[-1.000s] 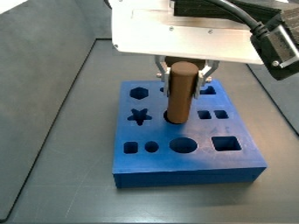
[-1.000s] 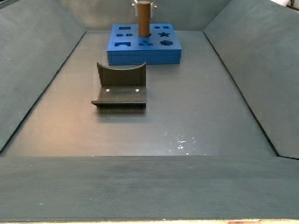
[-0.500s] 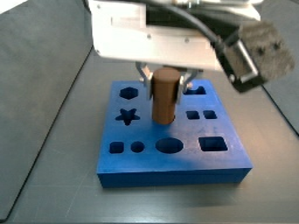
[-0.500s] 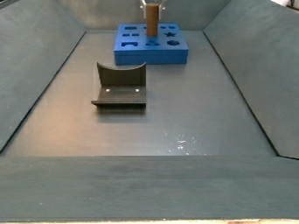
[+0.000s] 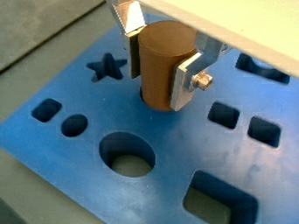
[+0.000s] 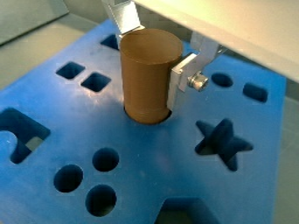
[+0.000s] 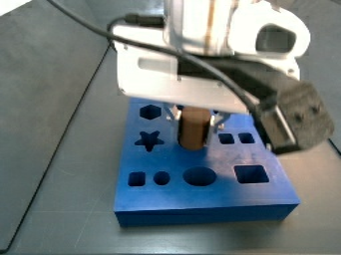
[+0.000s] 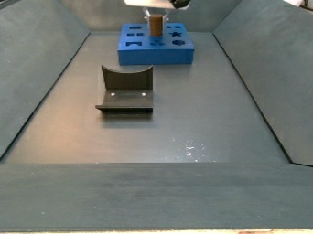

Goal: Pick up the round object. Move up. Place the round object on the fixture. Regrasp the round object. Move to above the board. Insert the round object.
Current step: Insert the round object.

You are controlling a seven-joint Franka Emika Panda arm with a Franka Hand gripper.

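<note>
Both wrist views: tool (image 5: 160, 54) holds round object (image 6: 149, 74) upright in board (image 5: 176, 149).

1 pincer (image 5: 158, 54), 1 round object (image 5: 165, 66), 1 board (image 7: 200, 189), 1 fixture (image 8: 126, 90)

Peg (image 6: 147, 74): matt, wood-like brown.
Board (image 5: 70, 92): matt blue, foam-like.
Gripper (image 5: 163, 52) fingers (image 5: 191, 72): bright flat metal, clamped on peg.

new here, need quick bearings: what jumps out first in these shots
The gripper holds the round object upright, its lower end at or in a hole near the middle of the board. The board's star hole and large round hole stay open. The fixture sits apart, bare.
</note>
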